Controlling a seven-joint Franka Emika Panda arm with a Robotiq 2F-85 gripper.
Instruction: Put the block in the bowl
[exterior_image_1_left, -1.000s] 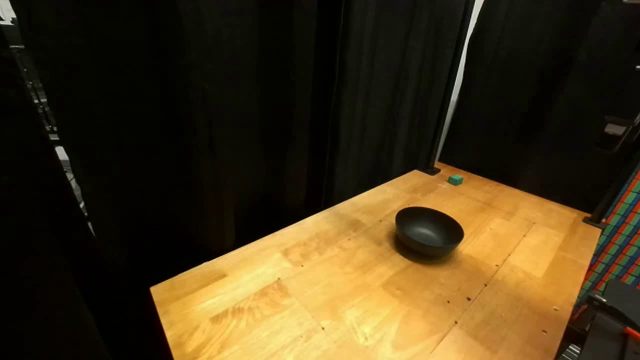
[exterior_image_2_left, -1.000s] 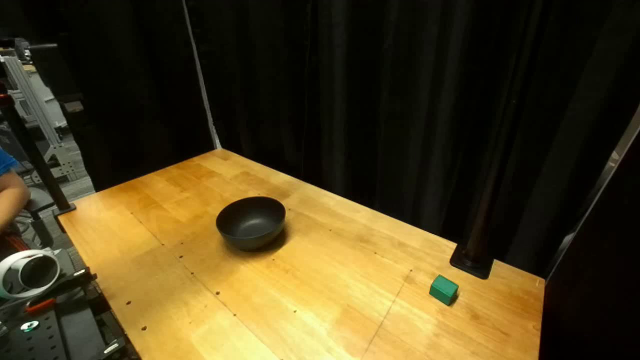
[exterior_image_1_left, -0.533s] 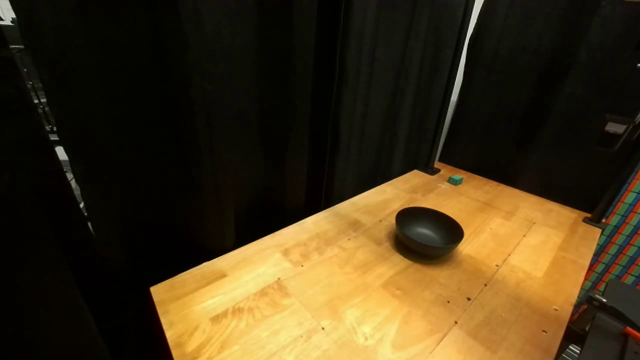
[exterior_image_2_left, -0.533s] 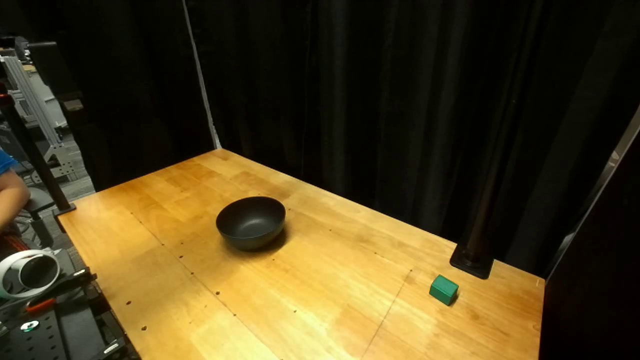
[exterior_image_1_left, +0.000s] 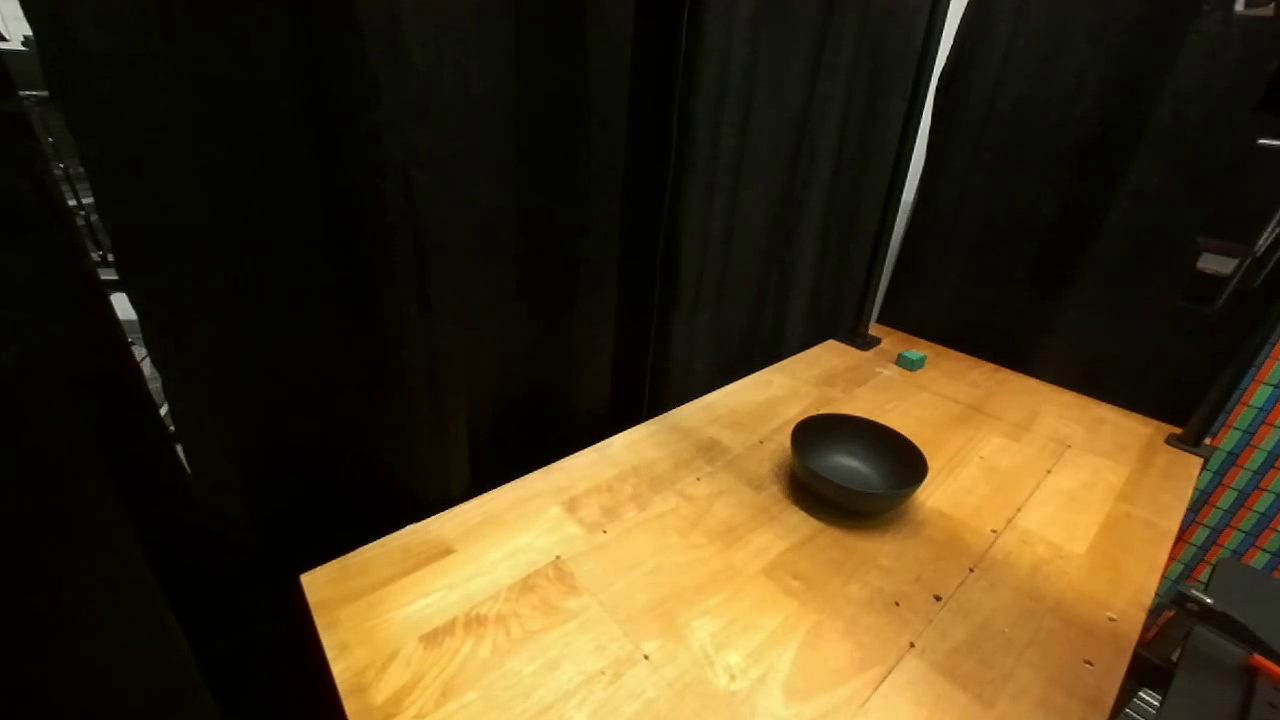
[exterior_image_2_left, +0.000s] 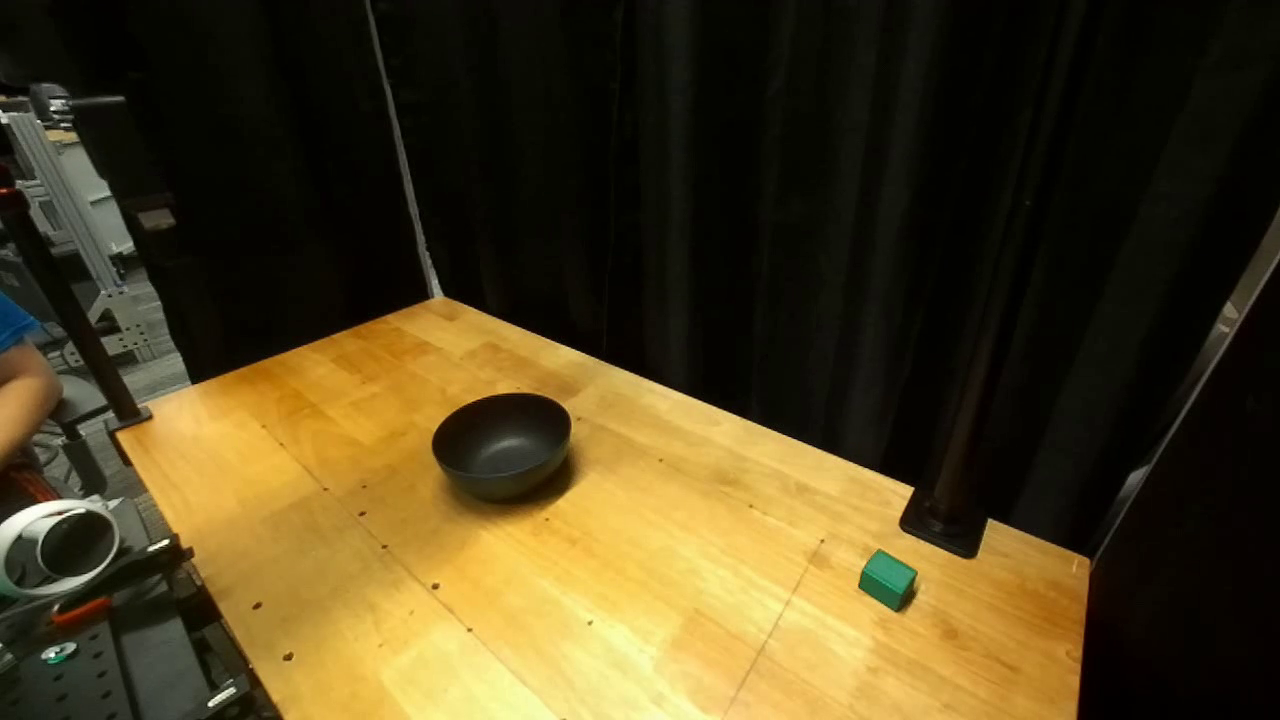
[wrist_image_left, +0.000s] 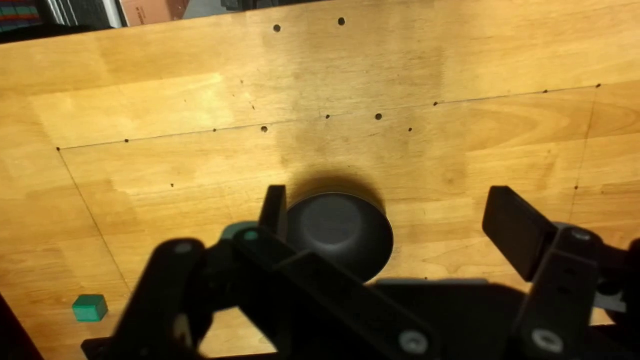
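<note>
The gripper is splayed super wide over this wood table, little holes dotted around, black bowl sitting mid-table. Green block is on the wood too, well apart from the bowl, near a black post. Somebody's arm to the side, then dark curtains, metal frame past them.

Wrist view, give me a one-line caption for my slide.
Open gripper above a wooden table, black bowl partly hidden, green block at the picture's lower left.
</note>
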